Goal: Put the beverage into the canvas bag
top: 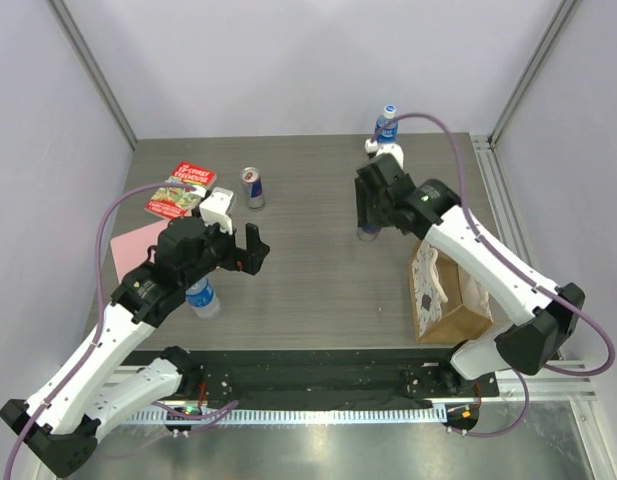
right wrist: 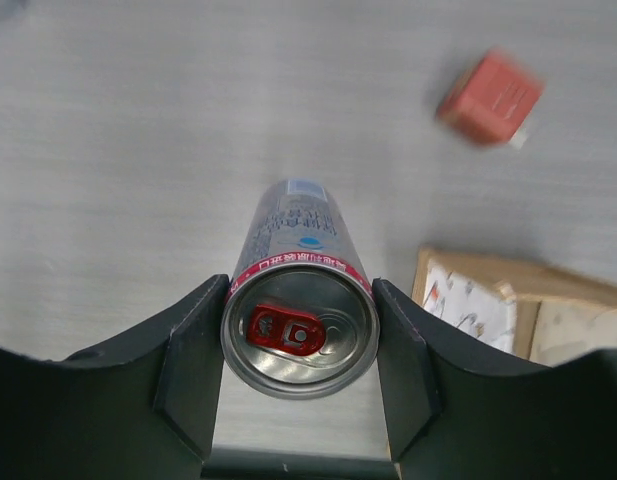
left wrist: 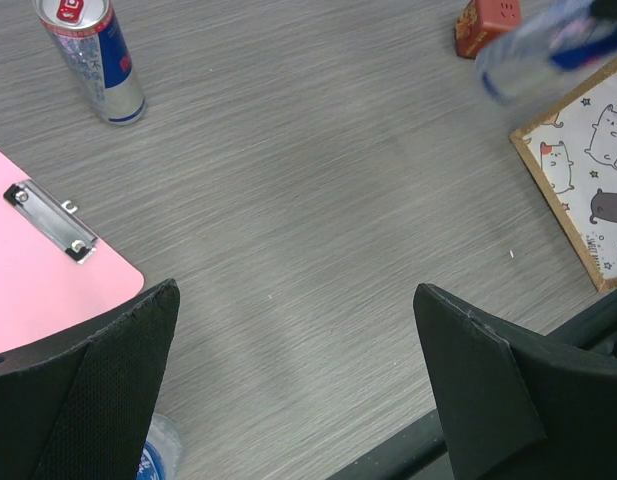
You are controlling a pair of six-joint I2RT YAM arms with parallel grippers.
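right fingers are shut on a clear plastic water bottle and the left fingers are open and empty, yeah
No: the right wrist view shows the right fingers shut on a slim silver can with a red pull tab, not a bottle. The left fingers are open and empty.

Two cans [top: 253, 187] [right wrist: 299, 310], two bottles [top: 387, 124] [top: 203, 299], one canvas bag [top: 450, 305], one clipboard [left wrist: 38, 275]

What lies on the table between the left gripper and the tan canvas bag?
Nothing: only bare grey wood-grain table separates the open left gripper from the tan canvas bag with a white speckled panel, as the top external view shows.
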